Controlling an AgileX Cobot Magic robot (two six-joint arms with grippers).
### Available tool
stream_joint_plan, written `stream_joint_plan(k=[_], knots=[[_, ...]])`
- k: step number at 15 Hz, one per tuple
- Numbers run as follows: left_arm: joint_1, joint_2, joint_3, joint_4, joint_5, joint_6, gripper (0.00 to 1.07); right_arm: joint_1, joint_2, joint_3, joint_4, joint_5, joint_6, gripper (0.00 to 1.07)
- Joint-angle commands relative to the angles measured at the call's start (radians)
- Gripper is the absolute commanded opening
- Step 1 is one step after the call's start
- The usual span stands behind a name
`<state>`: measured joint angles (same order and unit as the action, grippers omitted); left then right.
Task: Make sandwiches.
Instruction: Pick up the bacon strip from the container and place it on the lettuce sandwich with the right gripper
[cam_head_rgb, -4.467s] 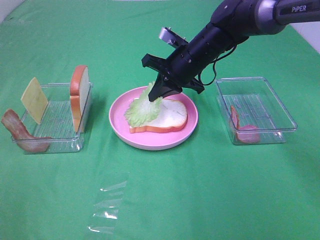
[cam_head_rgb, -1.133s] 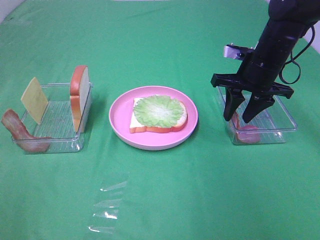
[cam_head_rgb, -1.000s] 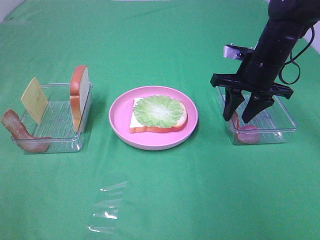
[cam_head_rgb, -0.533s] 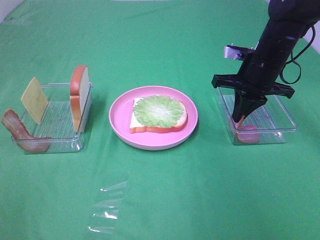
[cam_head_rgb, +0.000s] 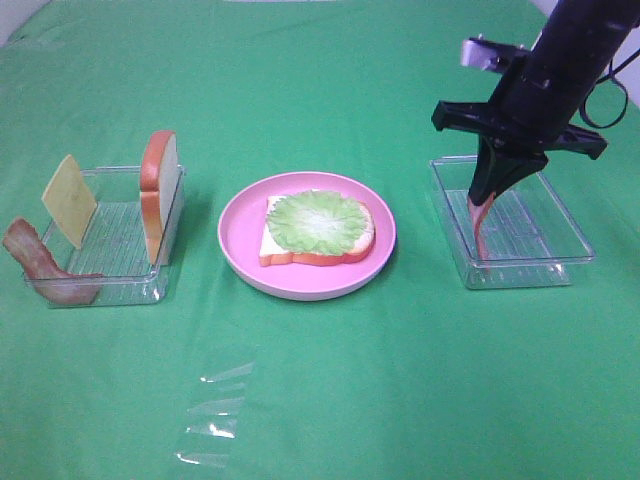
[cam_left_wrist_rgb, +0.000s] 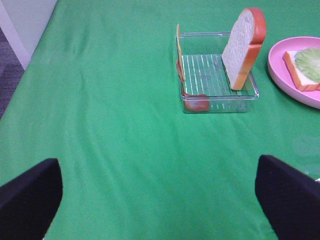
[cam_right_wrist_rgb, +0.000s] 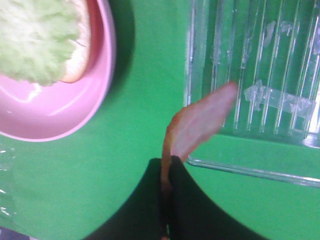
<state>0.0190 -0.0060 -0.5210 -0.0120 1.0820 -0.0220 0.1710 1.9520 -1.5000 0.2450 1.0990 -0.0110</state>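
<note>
On the pink plate (cam_head_rgb: 240, 250) lies the sandwich as it stands: one bread slice (cam_head_rgb: 300, 258) with green lettuce (cam_head_rgb: 320, 220) on top. My right gripper (cam_head_rgb: 487, 196) hangs over the right clear tray (cam_head_rgb: 560, 235), shut on a reddish-brown bacon strip (cam_head_rgb: 480, 230) that dangles from its tips. The right wrist view shows that strip (cam_right_wrist_rgb: 200, 122) pinched between the shut fingers (cam_right_wrist_rgb: 150, 200), beside the plate (cam_right_wrist_rgb: 60, 110) and lettuce (cam_right_wrist_rgb: 35, 40). My left gripper (cam_left_wrist_rgb: 157, 165) stands open over bare cloth, nothing between its fingers, and is out of the high view.
A left clear tray (cam_head_rgb: 110, 250) holds an upright bread slice (cam_head_rgb: 160, 190), a yellow cheese square (cam_head_rgb: 68, 200) and another bacon strip (cam_head_rgb: 35, 262). A piece of clear film (cam_head_rgb: 215, 415) lies on the green cloth near the front.
My right gripper closed on the bacon strip in the right tray and rose, lifting the strip off the tray floor. The left gripper shows no change.
</note>
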Motion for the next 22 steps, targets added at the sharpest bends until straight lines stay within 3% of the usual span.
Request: stream_joint_plan(k=[1,2,5,9,11,14,18,22], knots=[[0.000,-0.020,0.003,-0.001,-0.005,0.001,1.00,0.002,-0.083,0.003,0.073,0.006,-0.007,0.00],[0.000,-0.020,0.003,-0.001,-0.005,0.001,1.00,0.019,-0.105,-0.039,0.210,0.009,-0.076,0.00],[0.000,-0.020,0.003,-0.001,-0.005,0.001,1.00,0.102,-0.085,-0.091,0.348,-0.040,-0.154,0.00],[0.000,-0.020,0.003,-0.001,-0.005,0.001,1.00,0.203,0.029,-0.207,0.464,-0.057,-0.220,0.00],[0.000,-0.020,0.003,-0.001,-0.005,0.001,1.00,0.253,0.169,-0.341,0.506,-0.043,-0.226,0.00],[0.000,-0.020,0.003,-0.001,-0.005,0.001,1.00,0.255,0.289,-0.444,0.516,-0.037,-0.222,0.00],[0.000,-0.020,0.003,-0.001,-0.005,0.001,1.00,0.253,0.388,-0.485,0.489,-0.023,-0.222,0.00],[0.000,-0.020,0.003,-0.001,-0.005,0.001,1.00,0.252,0.396,-0.501,0.249,-0.004,-0.165,0.00]])
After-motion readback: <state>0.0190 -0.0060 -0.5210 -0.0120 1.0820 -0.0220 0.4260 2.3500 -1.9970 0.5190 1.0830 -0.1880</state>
